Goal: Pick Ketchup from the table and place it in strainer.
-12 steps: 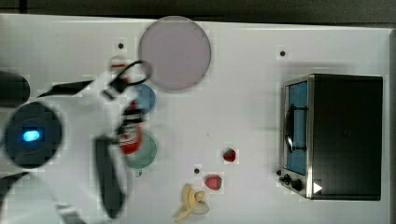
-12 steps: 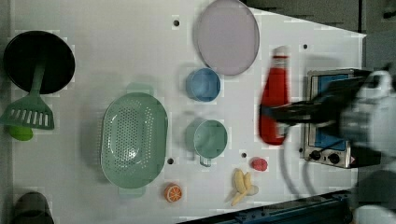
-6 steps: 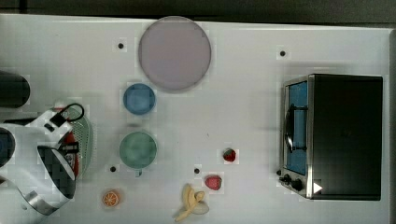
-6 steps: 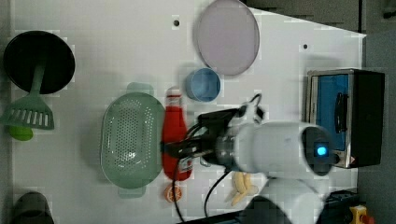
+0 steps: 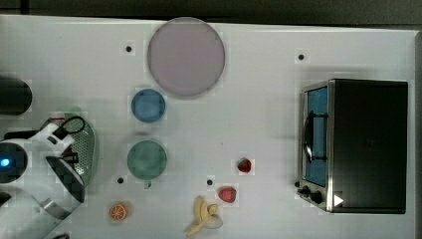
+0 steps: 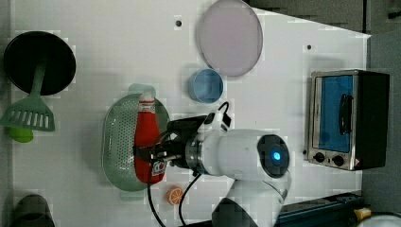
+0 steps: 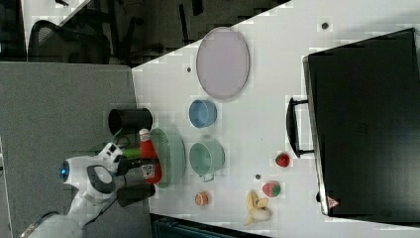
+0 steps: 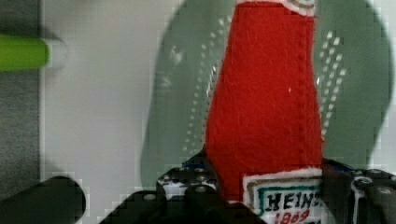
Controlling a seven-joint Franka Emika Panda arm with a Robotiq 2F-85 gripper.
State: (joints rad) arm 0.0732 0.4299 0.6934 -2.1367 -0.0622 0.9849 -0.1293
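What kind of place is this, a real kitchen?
Probably a pretend kitchen set up for robot practice: a white table with a toaster oven, toy banana, and a gripper holding ketchup.

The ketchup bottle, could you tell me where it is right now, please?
In the left view, the ketchup bottle is held in the gripper over the strainer, at the left view's left of the blue cup.

I see a lilac-grey plate [image 5: 185,56], blue cup [image 5: 148,105], teal cup [image 5: 147,159], orange half [image 5: 118,212], banana [image 5: 204,216], two strawberries [image 5: 228,194] and a toaster oven [image 5: 354,145] on the white table [image 5: 259,99].
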